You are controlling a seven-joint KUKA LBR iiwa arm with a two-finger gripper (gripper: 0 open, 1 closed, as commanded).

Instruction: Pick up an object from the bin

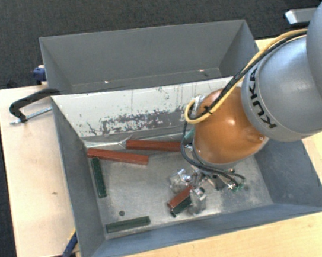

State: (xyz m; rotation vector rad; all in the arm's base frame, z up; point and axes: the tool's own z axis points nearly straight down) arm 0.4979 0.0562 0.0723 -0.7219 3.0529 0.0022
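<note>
I see the gripper (189,191) down near the front wall of the bin (79,185), with a short red block (178,200) right at its tip. I cannot tell whether it is open or closed.

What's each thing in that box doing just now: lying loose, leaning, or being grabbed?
Small red-brown block: aslant on the floor, front middle.
Two-finger gripper: down low, over that block.
Left long red-brown bar: flat, loose, by the back wall.
Right long red-brown bar: flat, loose, beside it.
Dark green bar, left wall: flat, loose.
Dark green bar, front wall: flat, loose.
</note>
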